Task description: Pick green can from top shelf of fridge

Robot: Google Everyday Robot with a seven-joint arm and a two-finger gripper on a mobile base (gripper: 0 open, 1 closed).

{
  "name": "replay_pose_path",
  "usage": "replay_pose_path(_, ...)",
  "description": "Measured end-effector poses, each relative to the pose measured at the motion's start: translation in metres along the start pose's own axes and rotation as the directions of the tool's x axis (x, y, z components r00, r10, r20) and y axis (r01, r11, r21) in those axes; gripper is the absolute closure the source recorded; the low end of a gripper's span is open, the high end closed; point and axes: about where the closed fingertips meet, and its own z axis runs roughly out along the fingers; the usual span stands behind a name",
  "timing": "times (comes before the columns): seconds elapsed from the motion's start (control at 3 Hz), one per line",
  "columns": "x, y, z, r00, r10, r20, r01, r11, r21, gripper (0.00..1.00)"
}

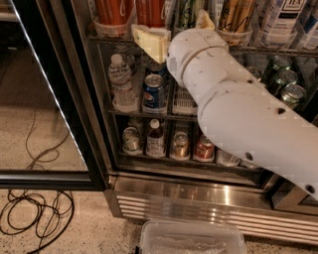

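My claw [175,26] up at top shelf [107,40] of fridge [198,198], spread wide, seemingly either side of green can [187,12]. Can upright in lane, not gripped. Reach still under way; left: close, lift out.

Arm [248,114] stretched upward; pincer [176,31] raised high, fingers [149,42] apart.

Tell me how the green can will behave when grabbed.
The green can, tall and slim, probably tips easily if nudged. Its shiny metal looks slippery and may dent under a hard squeeze. The open tool flanks it at the top shelf.
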Motion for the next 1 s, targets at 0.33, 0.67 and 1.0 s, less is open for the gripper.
replay_pose_path(0.33, 0.000, -0.014, 0.002, 0.999, -0.044, -0.003, 0.044, 0.9972, 0.060, 0.18)
replay_pose_path(0.67, -0.003, -0.020, 0.008, 0.998, -0.070, -0.002, 0.069, 0.9926, 0.100, 0.18)
replay_pose_path(1.0, -0.005, -0.023, 0.015, 0.997, -0.080, 0.001, 0.079, 0.9883, 0.130, 0.18)
